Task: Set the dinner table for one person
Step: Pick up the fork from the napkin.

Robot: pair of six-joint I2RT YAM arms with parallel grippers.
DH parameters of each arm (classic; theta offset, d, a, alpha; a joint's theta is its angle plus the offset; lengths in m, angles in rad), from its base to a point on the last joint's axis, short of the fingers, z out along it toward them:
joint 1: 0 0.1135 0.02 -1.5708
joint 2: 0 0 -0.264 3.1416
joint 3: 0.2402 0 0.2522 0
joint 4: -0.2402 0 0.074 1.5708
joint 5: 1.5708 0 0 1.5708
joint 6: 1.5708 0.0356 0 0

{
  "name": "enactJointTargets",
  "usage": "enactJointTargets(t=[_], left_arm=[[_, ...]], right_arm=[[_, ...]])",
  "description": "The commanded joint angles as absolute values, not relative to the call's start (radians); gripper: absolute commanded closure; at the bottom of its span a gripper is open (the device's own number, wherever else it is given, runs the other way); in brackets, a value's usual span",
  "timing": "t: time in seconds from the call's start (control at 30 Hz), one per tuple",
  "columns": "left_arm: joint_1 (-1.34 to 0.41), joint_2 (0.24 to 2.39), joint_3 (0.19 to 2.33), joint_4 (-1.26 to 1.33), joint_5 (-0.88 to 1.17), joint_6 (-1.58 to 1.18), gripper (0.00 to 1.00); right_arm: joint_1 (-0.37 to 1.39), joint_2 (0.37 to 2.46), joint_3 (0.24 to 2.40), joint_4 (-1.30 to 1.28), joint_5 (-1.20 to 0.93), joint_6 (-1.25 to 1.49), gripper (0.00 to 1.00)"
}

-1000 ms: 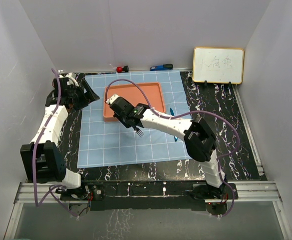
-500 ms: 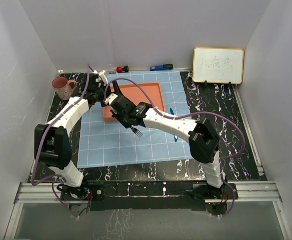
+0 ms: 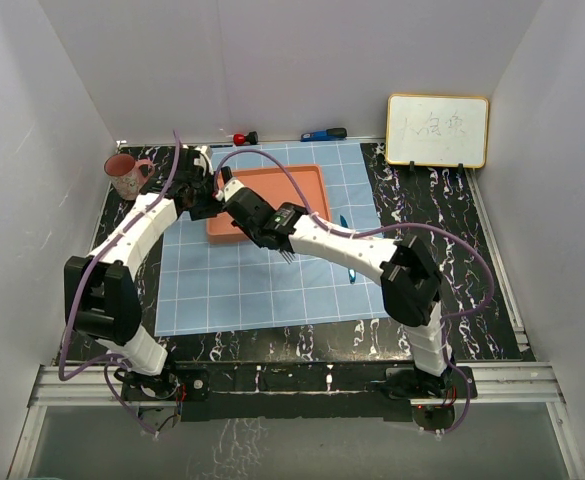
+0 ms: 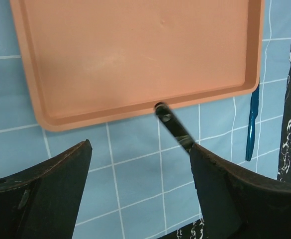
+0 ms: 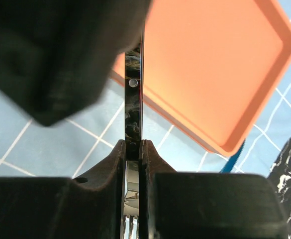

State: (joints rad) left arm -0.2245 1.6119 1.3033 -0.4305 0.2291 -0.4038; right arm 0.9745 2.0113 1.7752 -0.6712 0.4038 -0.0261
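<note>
- Across the whole top view: black marble table (image 3: 442, 250), carrying everything, with a rail at its 6 o'clock edge.
- Blue gridded cloth (image 3: 232, 290) lies on the table's middle. Orange tray (image 3: 307, 185) sits at the cloth's 12 o'clock and looks bare.
- Pink mug (image 3: 124, 176) stands at the table's 10 o'clock corner, off the cloth.
- A thin teal item (image 4: 253, 119) lies on the cloth at the tray's 4 o'clock. Can't tell what it is.
- Right gripper (image 5: 133, 147) is clamped on a fork (image 5: 134, 109), edge-on. The tines point back toward the wrist and the handle pokes out over the tray's near rim.
- Left gripper (image 4: 138, 172) has its jaws wide apart and holds nothing. It hovers near the fork's handle tip.
- Risk: both grippers crowd the tray's 7 o'clock corner, so an arm-on-arm bump is likely.
- Risk: the fork is thin and pinched close to the tines. A nudge from the left gripper could pivot or drop it.
- Risk: the handle could catch the tray's rim and shove the tray.
</note>
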Motion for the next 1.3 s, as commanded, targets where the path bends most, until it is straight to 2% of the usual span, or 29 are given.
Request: enactJointTargets(t=[0.0, 0.17, 0.57, 0.73, 0.87, 1.03, 1.2, 1.27], left_arm=[[-0.221, 1.546, 1.341, -0.477, 0.158, -0.413, 0.21], [-0.220, 1.582, 1.321, -0.397, 0.243, -0.458, 0.22], [-0.234, 1.568, 1.261, -0.251, 0.198, -0.604, 0.21], [-0.246, 1.586, 1.233, -0.204, 0.193, -0.654, 0.25], [-0.252, 1.597, 1.209, -0.165, 0.176, -0.693, 0.38], [-0.251, 1.621, 1.197, -0.130, 0.178, -0.715, 0.69], [-0.251, 1.641, 1.195, -0.114, 0.180, -0.727, 0.83], [-0.251, 1.650, 1.193, -0.104, 0.184, -0.737, 0.85]], right_arm=[[0.952, 1.917, 1.763, -0.561, 0.503, -0.034, 1.00], [0.943, 1.898, 1.718, -0.484, 0.463, -0.039, 1.00], [0.935, 1.911, 1.720, -0.460, 0.416, -0.024, 1.00], [0.930, 1.908, 1.736, -0.448, 0.421, -0.017, 1.00], [0.925, 1.906, 1.744, -0.423, 0.435, -0.007, 1.00], [0.919, 1.926, 1.768, -0.402, 0.411, 0.011, 1.00], [0.916, 1.939, 1.766, -0.387, 0.387, 0.026, 1.00], [0.913, 1.939, 1.759, -0.372, 0.376, 0.031, 1.00]])
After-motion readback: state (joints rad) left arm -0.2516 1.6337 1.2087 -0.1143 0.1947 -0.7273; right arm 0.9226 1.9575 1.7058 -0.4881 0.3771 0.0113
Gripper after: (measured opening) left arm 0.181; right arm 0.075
